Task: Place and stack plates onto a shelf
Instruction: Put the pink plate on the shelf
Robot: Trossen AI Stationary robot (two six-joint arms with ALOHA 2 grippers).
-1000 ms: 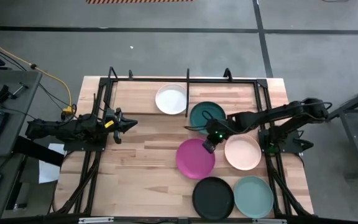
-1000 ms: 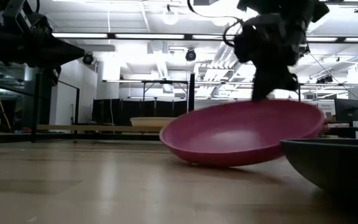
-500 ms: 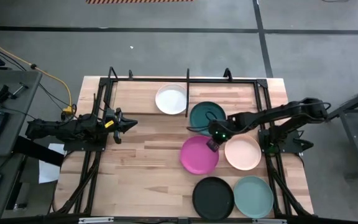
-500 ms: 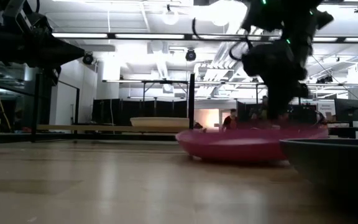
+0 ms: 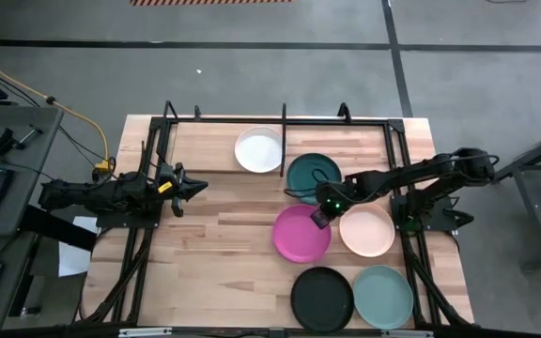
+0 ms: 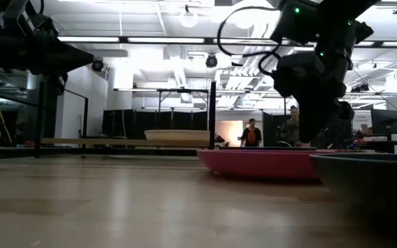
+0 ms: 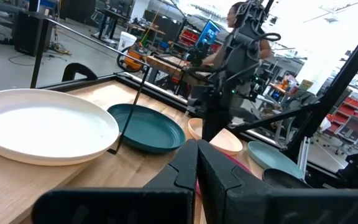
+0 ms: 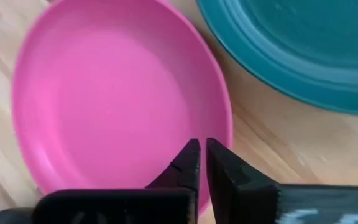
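The magenta pink plate lies flat on its base mid-table. My right gripper stands just above the plate's far-right rim, fingers shut to a thin slit. My left gripper waits shut, in the air over the table's left side. The shelf is a raised wooden board with thin black rods around it, at the table's far left. The white plate lies left of its divider bar and the dark teal plate right of it. My right gripper points down over the pink plate's far-right rim. Both fingers show over the plate's inner side in the wrist view, and I cannot tell whether they touch it. The plate rests flat on the table.
The pale peach plate lies right of the pink one, close to the gripper. The black plate and grey-green plate sit at the near edge. Bare wood lies left of the pink plate. People stand in the room behind.
The pink plate was tilted, with its right rim raised under my right gripper. That rim has come down and the plate now lies flat, shifted slightly toward the table's right and far side. My right gripper moved the same way a little.
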